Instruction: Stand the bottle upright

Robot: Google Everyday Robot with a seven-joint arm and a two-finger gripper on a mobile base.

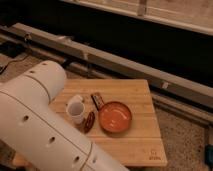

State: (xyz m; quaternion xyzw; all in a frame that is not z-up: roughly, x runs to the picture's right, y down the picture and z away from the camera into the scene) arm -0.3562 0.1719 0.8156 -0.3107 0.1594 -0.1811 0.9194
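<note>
The bottle is not visible; it is either hidden behind my arm or out of view. My white arm (40,125) fills the lower left of the camera view and covers the left part of the wooden table (135,95). The gripper is not in view. A white cup (76,111) stands upright on the table right at the arm's edge. A small pale shape (75,99) shows just behind the cup; I cannot tell what it is.
An orange bowl (115,116) sits mid-table, right of the cup. A dark brown bar (97,101) lies behind it and a reddish-brown piece (89,121) lies between cup and bowl. A long grey rail (125,65) runs behind the table.
</note>
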